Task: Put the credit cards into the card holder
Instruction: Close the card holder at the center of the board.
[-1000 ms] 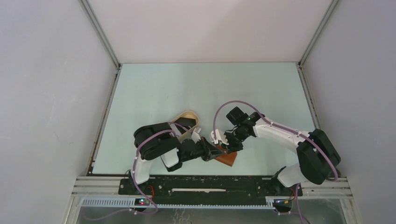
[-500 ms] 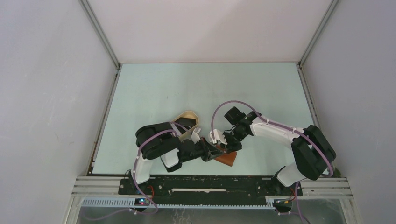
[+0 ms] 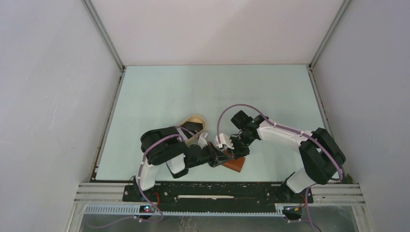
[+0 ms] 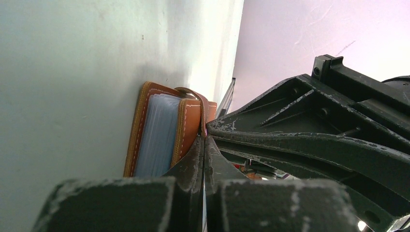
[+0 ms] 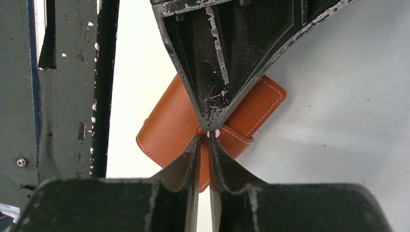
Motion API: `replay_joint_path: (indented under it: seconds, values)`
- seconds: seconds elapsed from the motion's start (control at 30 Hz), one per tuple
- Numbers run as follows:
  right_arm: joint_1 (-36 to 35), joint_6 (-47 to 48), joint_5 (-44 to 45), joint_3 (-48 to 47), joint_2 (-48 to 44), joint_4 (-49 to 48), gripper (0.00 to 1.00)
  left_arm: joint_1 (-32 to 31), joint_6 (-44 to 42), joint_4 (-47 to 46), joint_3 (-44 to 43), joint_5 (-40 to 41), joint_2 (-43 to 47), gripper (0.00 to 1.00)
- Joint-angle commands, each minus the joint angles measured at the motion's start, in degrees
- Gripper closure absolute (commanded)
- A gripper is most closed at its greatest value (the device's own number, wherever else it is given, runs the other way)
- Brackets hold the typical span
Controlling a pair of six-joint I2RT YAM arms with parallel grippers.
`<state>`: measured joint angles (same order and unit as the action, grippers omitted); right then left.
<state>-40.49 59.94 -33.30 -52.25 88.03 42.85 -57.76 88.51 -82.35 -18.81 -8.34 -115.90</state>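
The card holder lies flat and shut on the pale green counter. It sits close to the near edge, between the two arms and a little right of the middle. It is reddish-brown leather with pale stitching, and a strap wraps over one edge to a small round stud. From the left wrist view, pale bluish layers show between the covers.

Both arms reach in over it from opposite sides, tips almost meeting. The left gripper has its fingers pressed fully together, and its pointed tip is down on the strap right by the stud. The right gripper comes from the other side, its jaws drawn narrow with only a slim gap. Brown leather shows in that gap just beside the stud, but I cannot tell whether the fingers pinch the leather or only stand over it.

A beige oval tray sits on the counter just left of the card holder and farther back, partly behind the left arm. A dark flat shape lies in it, too small to name.
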Motion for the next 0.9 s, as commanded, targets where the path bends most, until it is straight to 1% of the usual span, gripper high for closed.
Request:
replay_joint_path:
  seconds: [0.0,0.3,0.67,0.87]
  values:
    - [-0.51,-0.56,0.75,-2.04,0.78,-2.43,0.82,0.28,3.5,4.98,1.93,0.0,-1.97,1.0]
    - [1.36,-1.04,-1.92,-3.42,-2.16,-0.75,0.79,0.19,3.5,4.83,1.85,0.03,-2.37,1.0]
    - [0.24,-1.88,1.03,-3.64,2.0,-1.11,0.82,0.1,3.51,4.74,1.7,0.25,-2.3,1.0]
    - [-0.01,-0.9,1.12,-2.77,1.92,-0.28,0.83,0.1,3.5,4.74,1.91,0.25,-2.18,1.0]
